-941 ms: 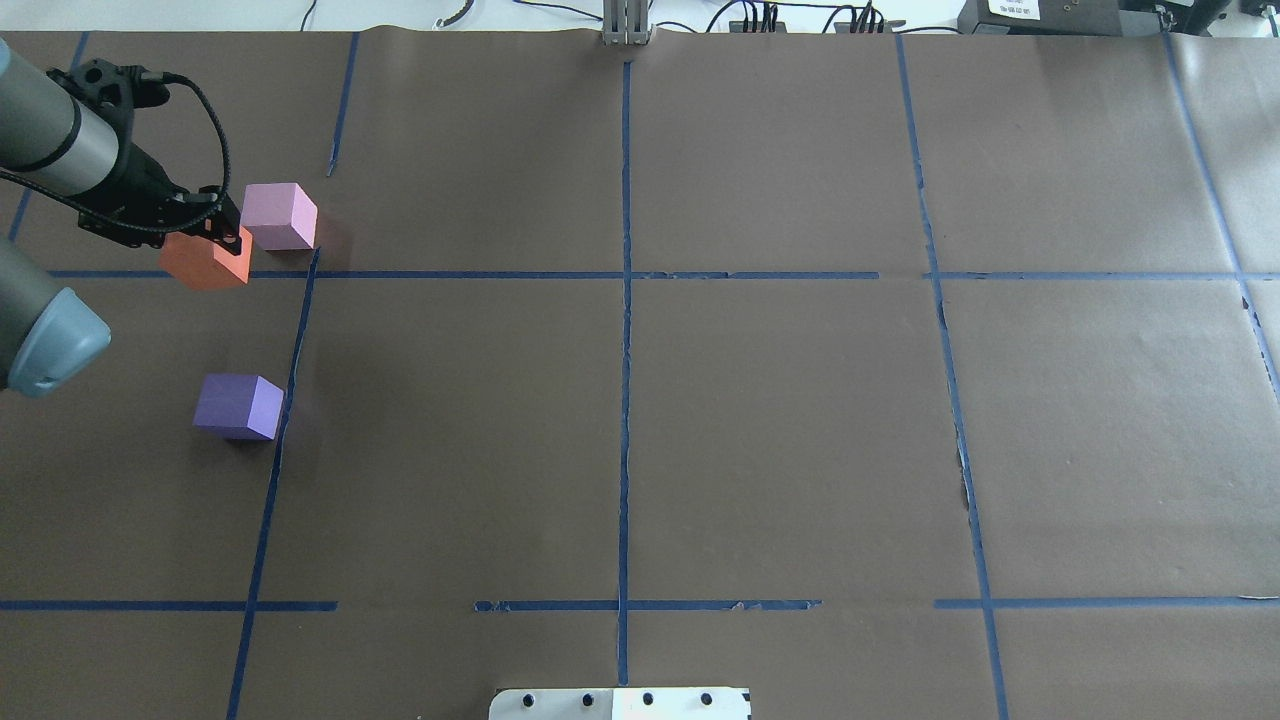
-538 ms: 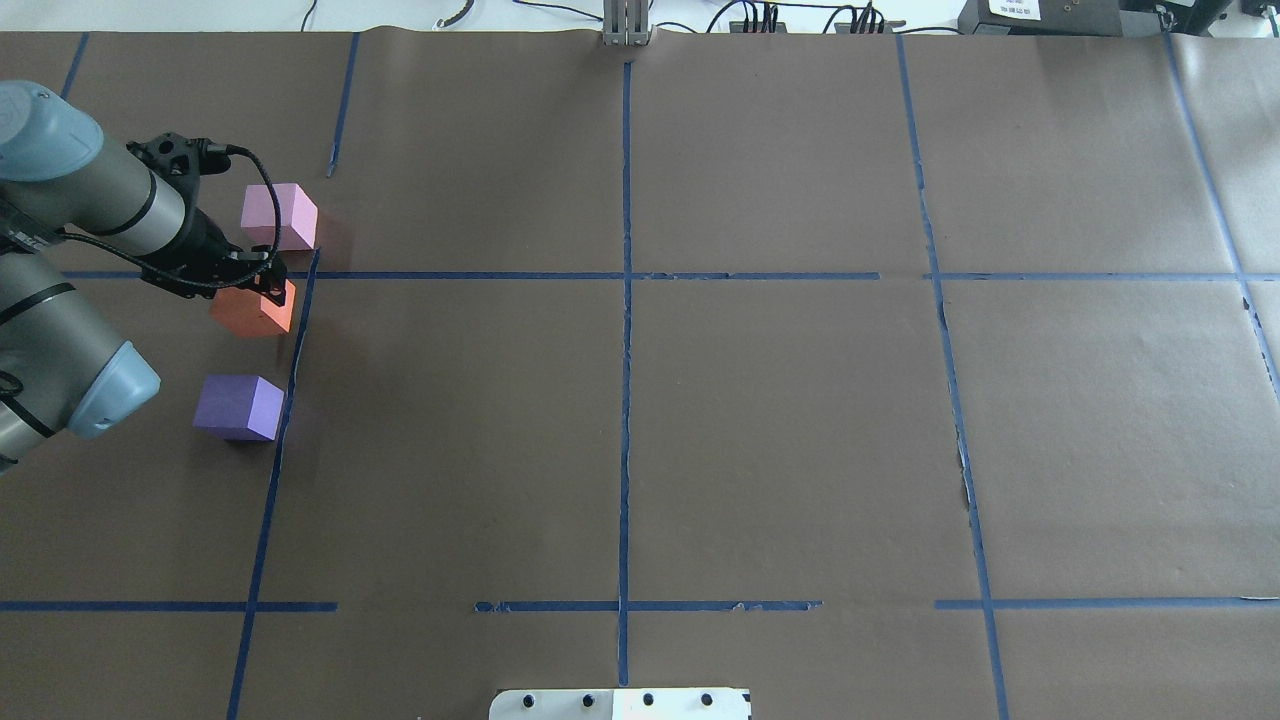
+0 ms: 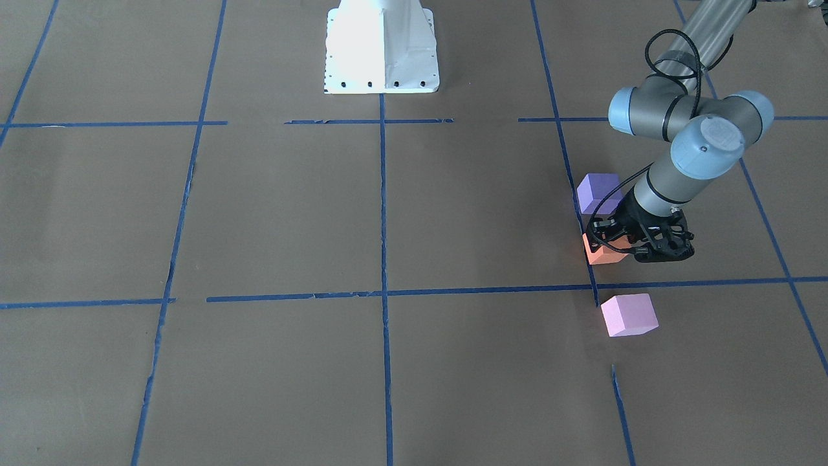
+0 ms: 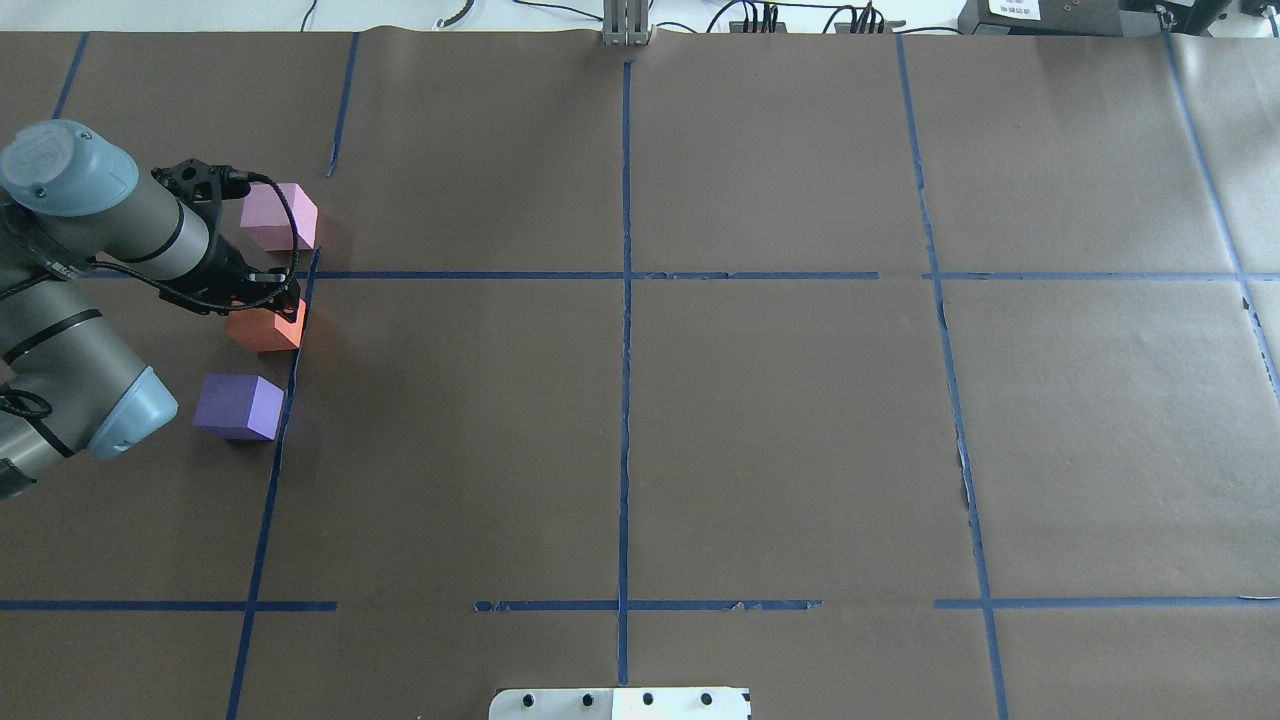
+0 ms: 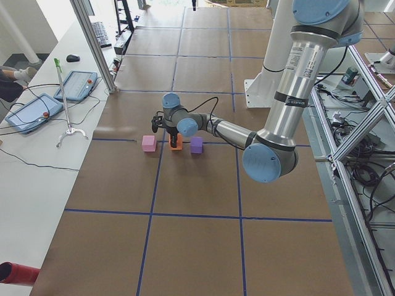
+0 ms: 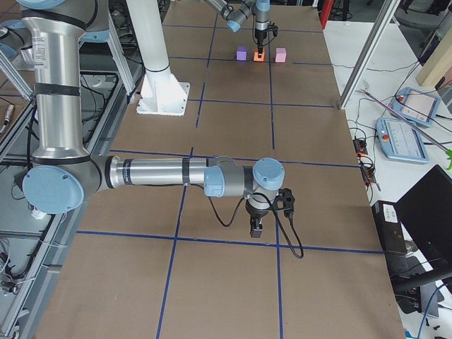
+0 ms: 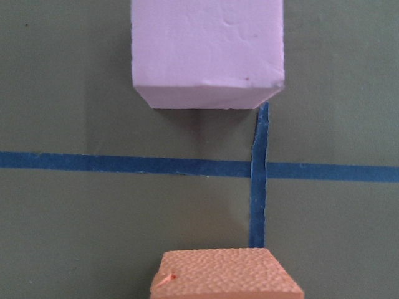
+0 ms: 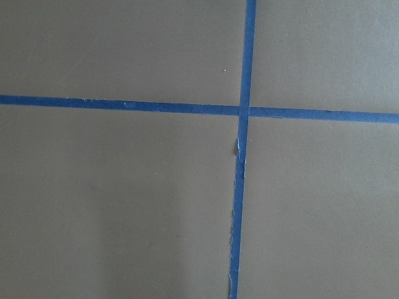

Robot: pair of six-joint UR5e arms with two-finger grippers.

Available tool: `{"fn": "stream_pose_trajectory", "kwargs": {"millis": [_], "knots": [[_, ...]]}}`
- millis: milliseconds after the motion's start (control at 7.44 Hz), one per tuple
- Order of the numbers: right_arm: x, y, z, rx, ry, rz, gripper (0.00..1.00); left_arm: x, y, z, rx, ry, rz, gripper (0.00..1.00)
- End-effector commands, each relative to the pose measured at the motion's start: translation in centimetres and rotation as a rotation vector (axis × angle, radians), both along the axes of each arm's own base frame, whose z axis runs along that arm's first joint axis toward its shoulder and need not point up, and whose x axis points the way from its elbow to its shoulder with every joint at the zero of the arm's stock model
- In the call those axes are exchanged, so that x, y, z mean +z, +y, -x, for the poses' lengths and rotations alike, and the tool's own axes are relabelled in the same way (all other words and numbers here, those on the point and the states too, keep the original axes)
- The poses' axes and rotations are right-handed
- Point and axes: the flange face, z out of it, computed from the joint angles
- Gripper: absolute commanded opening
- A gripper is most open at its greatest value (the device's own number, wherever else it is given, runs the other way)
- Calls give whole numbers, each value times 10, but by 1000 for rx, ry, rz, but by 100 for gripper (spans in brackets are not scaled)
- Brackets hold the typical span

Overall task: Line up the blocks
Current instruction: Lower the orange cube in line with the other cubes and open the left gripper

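My left gripper [image 4: 272,303] is shut on the orange block [image 4: 264,330] and holds it low over the brown table, between the pink block [image 4: 279,217] and the purple block [image 4: 238,407], next to a blue tape line. In the front-facing view the left gripper [image 3: 616,246] holds the orange block [image 3: 601,254], with the purple block [image 3: 597,192] behind it and the pink block [image 3: 629,314] in front. The left wrist view shows the orange block [image 7: 227,274] at the bottom and the pink block [image 7: 209,50] ahead. My right gripper [image 6: 258,229] shows in the exterior right view and at the top edge of the left view; I cannot tell its state.
Blue tape lines [image 4: 625,300] divide the brown paper into squares. The robot's white base plate [image 3: 381,48] stands at the table's middle edge. A side bench with tablets [image 5: 77,85] runs along the far side.
My left gripper has carried the orange block from beside the pink block toward the robot and slightly right, into the gap between the pink and purple blocks. The pink and purple blocks have not moved.
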Motion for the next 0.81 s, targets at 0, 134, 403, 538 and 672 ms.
{"fn": "stream_pose_trajectory", "kwargs": {"millis": [0,134,403,538,672], "knots": [[0,0,0,0,0,-1,100,0,-2,-2,-13,-13,-27,10],[0,0,0,0,0,0,100,4,-3,-3,-18,-9,-43,10],[0,0,0,0,0,-1,100,5,-3,-2,-17,-8,-46,10],[0,0,0,0,0,-1,100,7,-2,-2,-17,-9,-44,10],[0,0,0,0,0,-1,100,8,-2,-1,-16,-10,-44,10]]}}
